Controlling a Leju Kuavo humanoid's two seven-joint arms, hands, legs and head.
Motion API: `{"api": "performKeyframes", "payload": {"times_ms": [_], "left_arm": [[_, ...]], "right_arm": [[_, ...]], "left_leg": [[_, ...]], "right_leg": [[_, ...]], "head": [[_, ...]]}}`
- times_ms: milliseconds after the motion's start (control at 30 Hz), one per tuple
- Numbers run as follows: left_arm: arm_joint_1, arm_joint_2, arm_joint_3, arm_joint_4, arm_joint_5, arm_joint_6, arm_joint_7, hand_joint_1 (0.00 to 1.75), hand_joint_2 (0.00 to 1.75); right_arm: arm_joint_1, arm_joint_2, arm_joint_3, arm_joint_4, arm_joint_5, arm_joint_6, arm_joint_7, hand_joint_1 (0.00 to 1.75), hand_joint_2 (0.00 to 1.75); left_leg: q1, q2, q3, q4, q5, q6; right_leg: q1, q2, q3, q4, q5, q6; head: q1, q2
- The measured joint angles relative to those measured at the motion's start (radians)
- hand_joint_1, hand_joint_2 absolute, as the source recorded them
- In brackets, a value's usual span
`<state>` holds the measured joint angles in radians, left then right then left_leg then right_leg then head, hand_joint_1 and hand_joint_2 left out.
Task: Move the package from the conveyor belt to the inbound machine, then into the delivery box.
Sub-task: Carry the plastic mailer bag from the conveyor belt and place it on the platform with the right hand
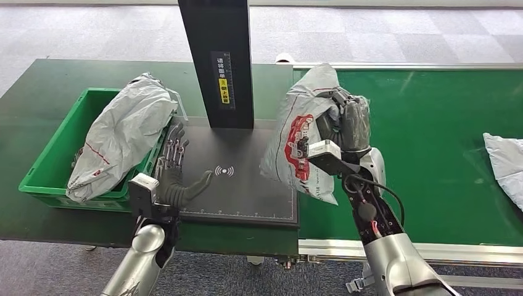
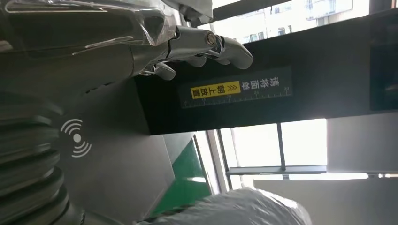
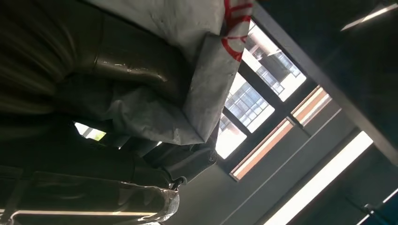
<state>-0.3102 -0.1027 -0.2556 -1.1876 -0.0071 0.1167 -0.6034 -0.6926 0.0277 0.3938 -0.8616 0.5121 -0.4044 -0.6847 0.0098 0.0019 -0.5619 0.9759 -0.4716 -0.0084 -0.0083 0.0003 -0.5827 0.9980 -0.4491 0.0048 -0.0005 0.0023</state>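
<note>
Green delivery box (image 1: 55, 161), on the dark desk (image 1: 37, 86) at left: holds one grey plastic package (image 1: 120, 135) with a thin red line, lying lengthwise and rising above the rim.

Inbound machine (image 1: 237, 166), centre: flat black plate with a white wireless symbol, ruler marks along its near edge; black upright column (image 1: 216, 55) at its far side carrying a yellow-and-black label with Chinese characters, too small to read in the head view. The left wrist view shows the same label closer, with a scale line beneath it.

Task package (image 1: 299, 139): grey bag with red print, gripped by the right robot hand (image 1: 345, 126) and held in the air over the right edge of the plate, beside the green conveyor belt (image 1: 432, 142). The right wrist view shows the fingers wrapped round its folded edge.

Left robot hand (image 1: 176, 169): empty, fingers spread, at the plate's left edge.

Another grey package (image 1: 506, 160) lies on the belt, far right.
</note>
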Motion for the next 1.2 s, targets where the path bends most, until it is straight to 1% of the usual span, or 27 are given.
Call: {"api": "performKeyframes", "payload": {"times_ms": [100,200,333,467,533,667,733,767,833,1067,1200], "left_arm": [[-0.017,-0.004,-0.006,0.018,0.005,0.000,-0.001,0.00,1.75],[-0.033,-0.008,-0.007,0.035,0.030,0.005,-0.008,0.00,1.75],[-0.058,-0.019,-0.007,0.055,0.068,0.014,-0.022,0.00,1.75],[-0.068,-0.021,-0.007,0.070,0.076,0.015,-0.025,0.00,1.75],[-0.073,-0.022,-0.009,0.076,0.079,0.014,-0.025,0.00,1.75],[-0.090,-0.023,-0.019,0.093,0.081,0.003,-0.020,0.00,1.75],[-0.102,-0.024,-0.021,0.103,0.080,0.000,-0.014,0.00,1.75],[-0.108,-0.025,-0.022,0.108,0.080,0.000,-0.012,0.00,1.75],[-0.118,-0.027,-0.023,0.116,0.080,-0.001,-0.010,0.00,1.75],[-0.131,-0.030,-0.024,0.136,0.080,-0.001,-0.009,0.00,1.75],[-0.130,-0.030,-0.024,0.140,0.074,0.004,-0.003,0.00,1.75]], "right_arm": [[-0.030,0.013,0.039,0.050,0.022,-0.015,0.000,1.75,1.75],[-0.045,0.029,0.089,0.097,0.079,-0.006,0.014,1.75,1.75],[-0.033,0.060,0.190,0.166,0.157,0.034,0.056,1.75,1.75],[-0.024,0.075,0.245,0.208,0.169,0.044,0.070,1.75,1.75],[-0.027,0.078,0.269,0.230,0.188,0.090,0.100,1.75,1.75],[-0.034,0.077,0.342,0.305,0.274,0.276,0.222,1.75,1.75],[-0.043,0.076,0.372,0.342,0.292,0.356,0.259,1.75,1.75],[-0.051,0.076,0.382,0.356,0.295,0.380,0.268,1.75,1.75],[-0.068,0.073,0.398,0.379,0.297,0.407,0.276,1.75,1.75],[-0.092,0.069,0.426,0.422,0.297,0.426,0.279,1.75,1.75],[-0.100,0.062,0.433,0.427,0.296,0.461,0.296,1.75,1.75]], "left_leg": [[0.000,0.000,-0.001,0.000,0.000,0.000],[0.000,0.000,-0.001,0.000,0.000,0.000],[0.000,0.000,-0.001,0.000,0.000,0.000],[0.000,0.000,-0.001,0.000,0.000,0.000],[0.000,0.000,-0.001,0.000,0.000,0.000],[0.000,0.000,-0.001,0.000,0.000,0.000],[0.000,0.000,0.001,0.000,0.000,0.000],[0.000,0.000,0.002,0.000,0.000,0.000],[0.000,0.000,0.004,0.000,0.000,0.000],[0.000,0.000,0.009,0.000,0.000,0.000],[0.000,0.000,0.011,0.000,0.000,0.000]], "right_leg": [[0.000,0.000,0.000,0.000,0.000,0.000],[0.000,0.000,-0.001,0.000,0.000,0.000],[0.000,0.000,-0.002,0.000,0.000,0.000],[0.001,0.000,-0.002,0.000,0.000,0.000],[0.000,0.000,-0.002,0.000,0.000,0.000],[0.000,0.000,-0.001,-0.001,0.000,0.000],[0.000,0.000,0.000,-0.001,0.000,0.000],[0.000,0.000,0.001,-0.001,0.000,0.000],[0.000,0.000,0.004,-0.001,-0.001,0.000],[0.000,0.000,0.009,-0.001,-0.001,0.000],[0.000,0.000,0.011,-0.001,-0.001,0.000]], "head": [[0.000,0.000],[0.000,0.000],[0.000,0.000],[0.000,0.000],[0.000,0.000],[0.000,0.000],[0.000,0.000],[0.000,0.000],[0.000,0.000],[0.000,0.000],[0.000,0.000]]}}
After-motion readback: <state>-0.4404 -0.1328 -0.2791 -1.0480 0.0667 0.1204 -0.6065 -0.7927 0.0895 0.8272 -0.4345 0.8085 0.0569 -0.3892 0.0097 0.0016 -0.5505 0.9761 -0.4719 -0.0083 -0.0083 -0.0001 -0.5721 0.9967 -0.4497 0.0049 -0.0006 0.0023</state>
